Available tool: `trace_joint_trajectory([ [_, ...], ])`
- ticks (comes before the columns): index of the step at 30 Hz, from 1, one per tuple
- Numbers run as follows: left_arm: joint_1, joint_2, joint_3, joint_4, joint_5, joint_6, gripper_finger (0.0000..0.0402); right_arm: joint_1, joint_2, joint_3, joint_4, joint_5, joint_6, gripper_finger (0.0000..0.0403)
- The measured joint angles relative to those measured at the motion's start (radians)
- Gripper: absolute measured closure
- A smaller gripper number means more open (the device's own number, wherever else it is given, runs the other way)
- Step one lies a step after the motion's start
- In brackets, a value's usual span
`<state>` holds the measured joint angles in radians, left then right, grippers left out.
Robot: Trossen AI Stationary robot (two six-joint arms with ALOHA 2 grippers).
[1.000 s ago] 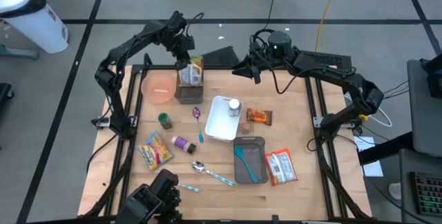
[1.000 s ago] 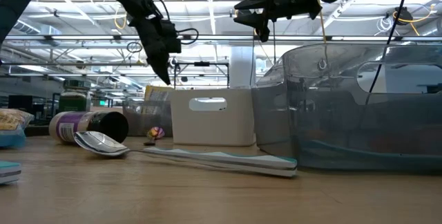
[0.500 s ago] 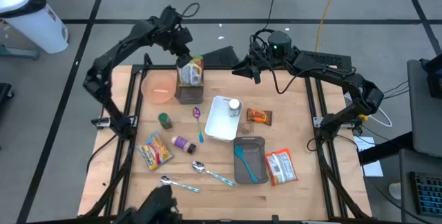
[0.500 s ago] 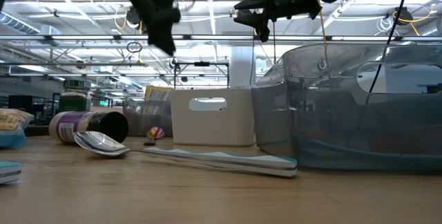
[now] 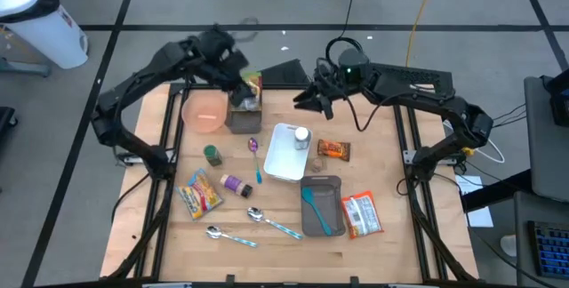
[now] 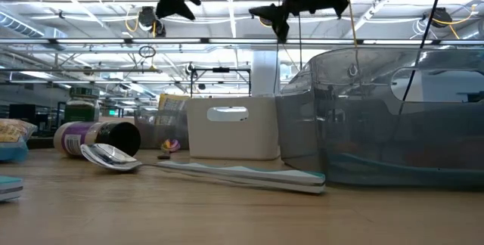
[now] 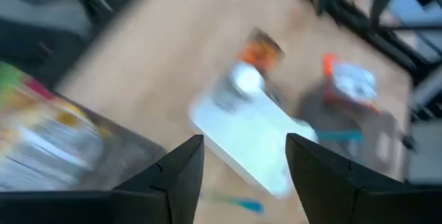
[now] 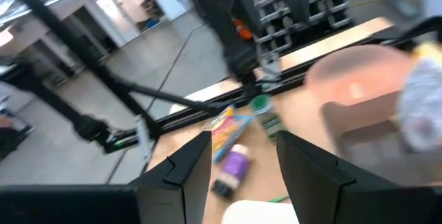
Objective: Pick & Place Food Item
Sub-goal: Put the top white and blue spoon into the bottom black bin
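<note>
A colourful food packet stands upright in a dark bin at the table's far left, beside a pink bowl. My left gripper is open and empty, high above that bin; its wrist view looks down past the packet to the white tray. My right gripper is open and empty, in the air over the table's far middle. An orange packet, a red-white packet and a yellow snack bag lie flat on the table.
The white tray holds a small shaker. A grey container with a teal utensil sits near the front right. A green jar, a purple can and spoons lie in the middle and front.
My left gripper has risen well above the dark bin, and its arm has swung toward the table's left edge; the packet stays standing in the bin. My right gripper has moved a little toward the table's middle and turned slightly.
</note>
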<state>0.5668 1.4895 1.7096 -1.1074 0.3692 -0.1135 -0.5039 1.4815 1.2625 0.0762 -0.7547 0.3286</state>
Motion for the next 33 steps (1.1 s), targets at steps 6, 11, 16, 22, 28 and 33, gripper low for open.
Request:
trace_joint_trajectory([
  [6, -0.245, 0.004, -0.054, -0.04, -0.029, -0.2, 0.019, 0.125, 0.0, 0.0, -0.018, -0.005, -0.017, 0.0248],
  [11, -0.459, 0.001, -0.119, -0.017, -0.163, -0.437, 0.019, 0.209, 0.0, 0.0, -0.144, -0.005, -0.105, 0.0248],
  [16, -0.631, 0.002, -0.198, 0.106, -0.286, -0.645, 0.019, 0.273, 0.0, -0.023, -0.226, -0.003, -0.162, 0.0248],
  [22, -0.752, 0.002, -0.324, 0.206, -0.287, -0.824, 0.019, 0.33, -0.001, -0.12, -0.074, -0.002, -0.05, 0.0248],
  [28, -0.853, 0.002, -0.457, 0.252, -0.203, -0.85, 0.019, 0.366, -0.001, -0.24, 0.232, -0.002, 0.155, 0.0248],
  [33, -0.912, 0.002, -0.602, 0.32, -0.107, -0.867, 0.019, 0.364, -0.001, -0.31, 0.484, 0.023, 0.34, 0.0248],
])
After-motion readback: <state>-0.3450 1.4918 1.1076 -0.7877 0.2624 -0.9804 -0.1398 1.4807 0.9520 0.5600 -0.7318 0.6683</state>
